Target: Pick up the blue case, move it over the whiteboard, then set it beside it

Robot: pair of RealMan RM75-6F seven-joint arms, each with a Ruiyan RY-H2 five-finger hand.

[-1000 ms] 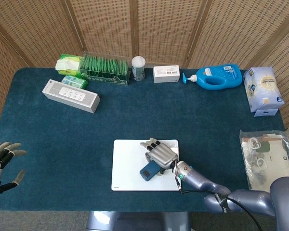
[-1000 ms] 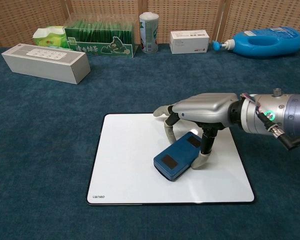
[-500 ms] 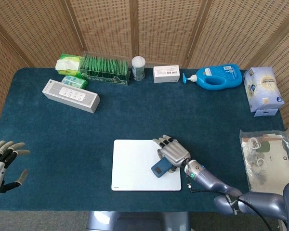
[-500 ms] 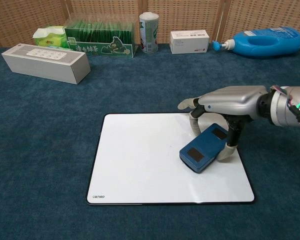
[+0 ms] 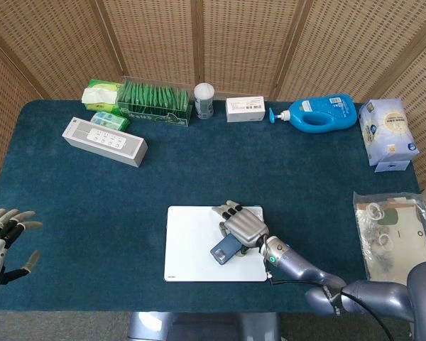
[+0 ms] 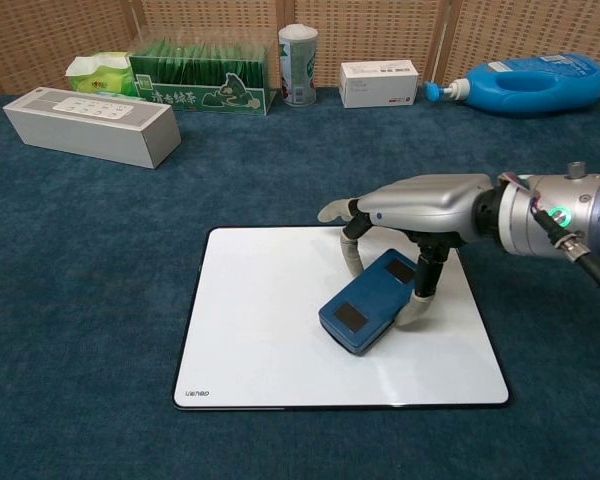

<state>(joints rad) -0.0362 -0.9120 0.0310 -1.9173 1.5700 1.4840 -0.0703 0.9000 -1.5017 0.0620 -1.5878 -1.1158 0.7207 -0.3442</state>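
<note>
One blue case (image 6: 368,301) in right robot hand (image 6: 420,209), on one whiteboard (image 6: 260,330)

case (image 6: 368,302) on whiteboard (image 6: 260,330), under right hand (image 6: 415,215)

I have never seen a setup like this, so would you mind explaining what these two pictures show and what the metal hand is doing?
This is a two-armed robot at a table, steered by a person. One picture looks down from its head, the other looks forward from its chest. Its right hand holds a blue case on a whiteboard that lies flat on the blue tablecloth. Its left hand waits open at the table's edge, holding nothing. Along the far side stand a white power strip box, a green packet box, a small can, a white carton and a blue bottle lying on its side.
</note>
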